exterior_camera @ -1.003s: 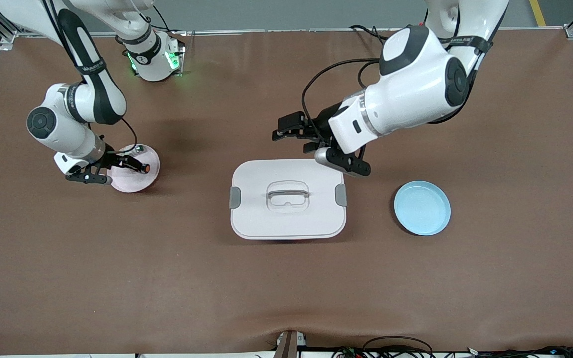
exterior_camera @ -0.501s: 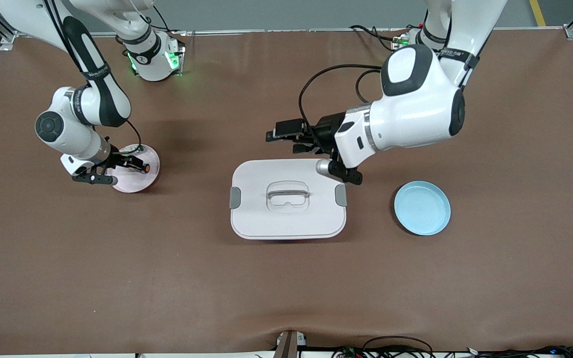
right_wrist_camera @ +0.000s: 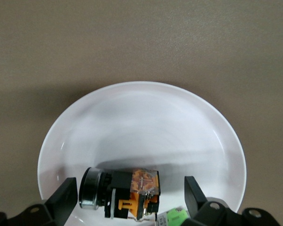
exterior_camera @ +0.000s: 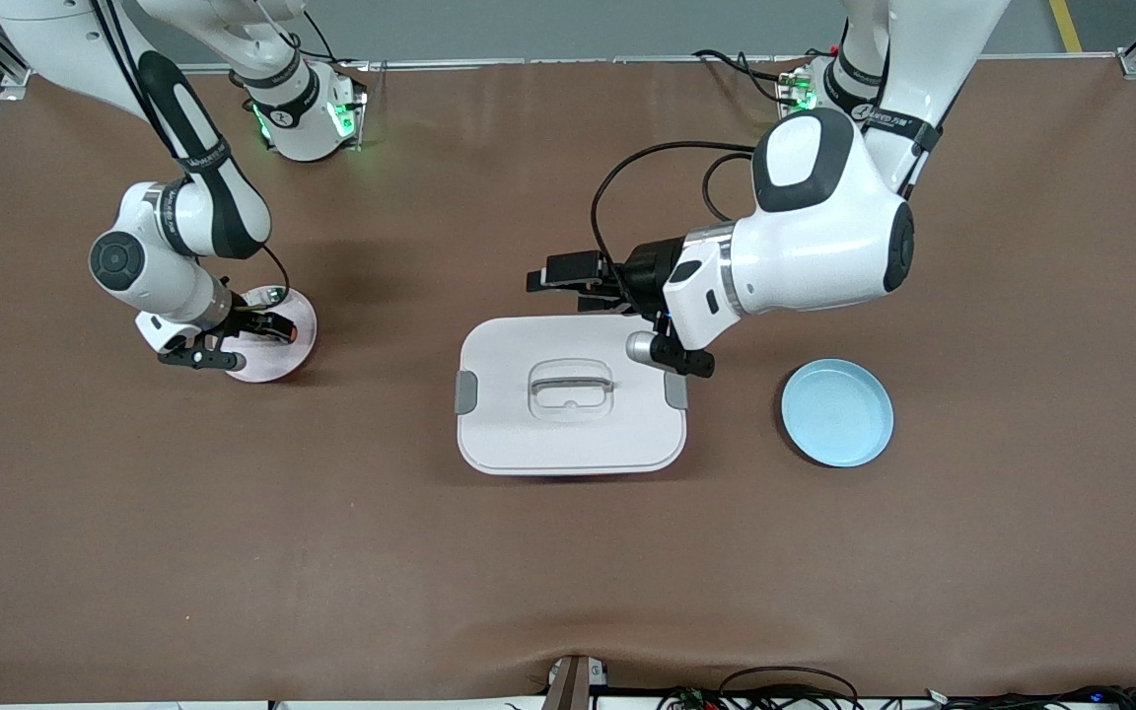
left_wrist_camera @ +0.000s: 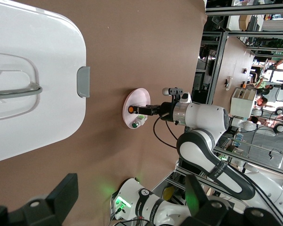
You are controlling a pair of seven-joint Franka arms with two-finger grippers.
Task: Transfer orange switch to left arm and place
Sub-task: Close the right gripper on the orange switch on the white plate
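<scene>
The orange switch (right_wrist_camera: pixel 125 192) lies on its side in the pink plate (exterior_camera: pixel 287 363), toward the right arm's end of the counter (exterior_camera: pixel 568 552), with a small green-and-silver component (left_wrist_camera: pixel 137 123) beside it on the same plate. The right end effector (right_wrist_camera: pixel 128 197) is low over the plate, fingers spread apart, nothing held, and the switch sits directly between them. Its long axis runs across the gap from one finger toward the other, so closing would likely press on its ends. The right arm is plainly the nearer. The left end effector (exterior_camera: pixel 568 278) hangs open and empty over the counter beside the box's (exterior_camera: pixel 529 434) edge toward the robots' bases, well apart from the switch. The blue plate (exterior_camera: pixel 836 412) lies toward the left arm's end. The box stands between the two plates, so judged clearance for a handover lies above it or along its edge toward the bases.
</scene>
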